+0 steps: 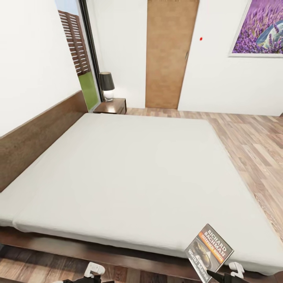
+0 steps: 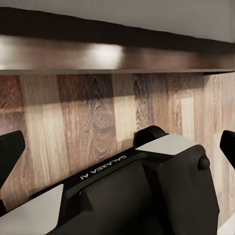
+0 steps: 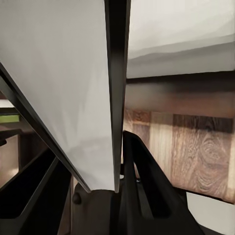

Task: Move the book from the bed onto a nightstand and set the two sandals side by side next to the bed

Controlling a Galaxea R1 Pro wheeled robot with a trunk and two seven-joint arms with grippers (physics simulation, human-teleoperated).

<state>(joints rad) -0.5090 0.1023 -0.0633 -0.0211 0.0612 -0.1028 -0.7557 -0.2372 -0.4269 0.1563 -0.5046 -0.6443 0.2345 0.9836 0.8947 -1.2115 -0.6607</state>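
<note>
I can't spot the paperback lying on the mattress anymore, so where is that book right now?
In the head view the book is at the lower right, tilted up over the near edge of the bed, gripped in the robot's right claw.

Right tool grips book above bed.

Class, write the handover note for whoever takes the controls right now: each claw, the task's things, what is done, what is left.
Right claw: shut on the book, lifted at the near corner of the bed; the right wrist view shows the book edge-on between the fingers.
Left claw: low by the bed frame, apparently empty; open or shut cannot be told.
Nightstand: at the far end of the bed, carrying a lamp.
Done: book picked up.
Left: carry the book to the nightstand, then find the sandals and set them side by side next to the bed.
</note>
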